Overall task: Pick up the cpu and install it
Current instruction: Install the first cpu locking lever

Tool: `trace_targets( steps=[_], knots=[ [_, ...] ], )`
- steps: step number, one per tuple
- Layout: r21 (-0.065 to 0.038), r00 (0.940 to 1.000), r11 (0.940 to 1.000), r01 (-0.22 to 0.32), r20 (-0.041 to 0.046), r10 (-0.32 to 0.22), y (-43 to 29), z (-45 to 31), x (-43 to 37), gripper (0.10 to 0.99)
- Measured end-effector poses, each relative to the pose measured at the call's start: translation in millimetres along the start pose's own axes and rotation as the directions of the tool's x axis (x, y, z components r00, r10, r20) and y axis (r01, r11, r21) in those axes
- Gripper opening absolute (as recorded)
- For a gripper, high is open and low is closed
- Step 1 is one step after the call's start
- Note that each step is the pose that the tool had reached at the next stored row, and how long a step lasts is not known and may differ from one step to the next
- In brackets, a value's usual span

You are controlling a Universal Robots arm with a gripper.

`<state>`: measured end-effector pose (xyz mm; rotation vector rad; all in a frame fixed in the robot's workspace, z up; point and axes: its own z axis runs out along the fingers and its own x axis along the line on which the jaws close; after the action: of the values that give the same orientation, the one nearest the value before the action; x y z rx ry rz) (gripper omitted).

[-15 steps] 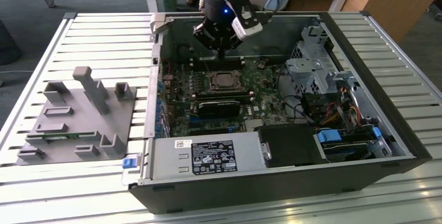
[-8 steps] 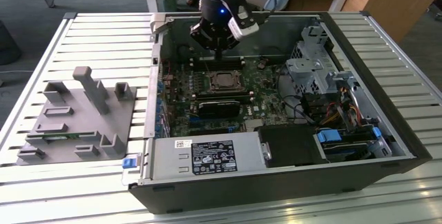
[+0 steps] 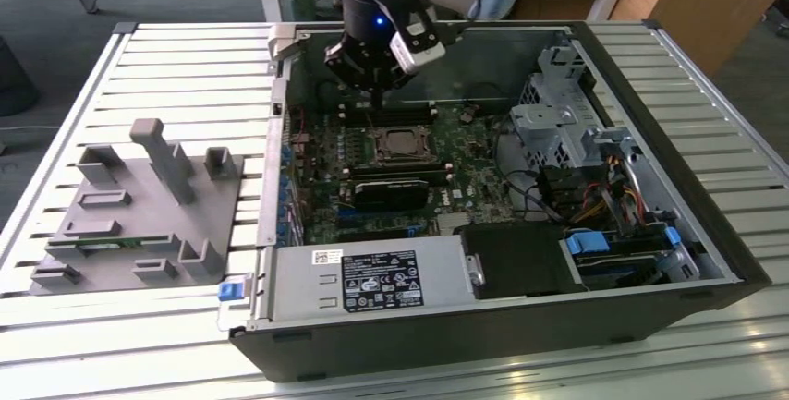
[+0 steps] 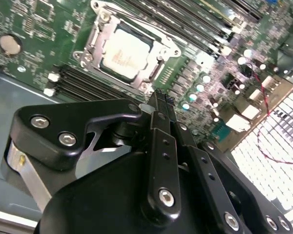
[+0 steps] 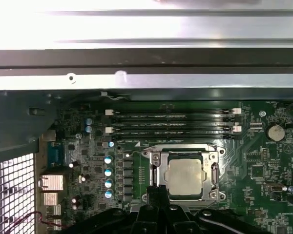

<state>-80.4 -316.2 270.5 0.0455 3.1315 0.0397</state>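
Inside the open computer case (image 3: 690, 261) on the slatted bench (image 3: 74, 114) lay one motherboard (image 3: 321, 206), and one cpu (image 5: 185, 177) sat flat in its socket, framed by the metal retention bracket (image 5: 154, 170); it showed in both wrist views (image 4: 124, 54) and in the exterior view (image 3: 397, 144). Empty memory slots (image 5: 171, 129) ran beside the socket. One grey holder tray (image 3: 136, 224) stood on the bench at the exterior view's left. One claw (image 4: 161, 100) hovered just above the board near the socket, its fingers pressed together, gripping nothing and apart from the cpu.
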Motion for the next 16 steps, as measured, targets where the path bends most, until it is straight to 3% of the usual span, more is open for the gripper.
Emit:
trace_targets(
  steps=[12, 16],
  knots=[
    [0.000, 1.0000, 1.0000, 0.000, 0.0000, 0.000, -0.4, 2.6, 23.2, 0.106],
    [0.000, 1.0000, 1.0000, 0.000, -0.0002, 0.000, 2.4, 4.5, 29.4, 0.106]
  ],
)
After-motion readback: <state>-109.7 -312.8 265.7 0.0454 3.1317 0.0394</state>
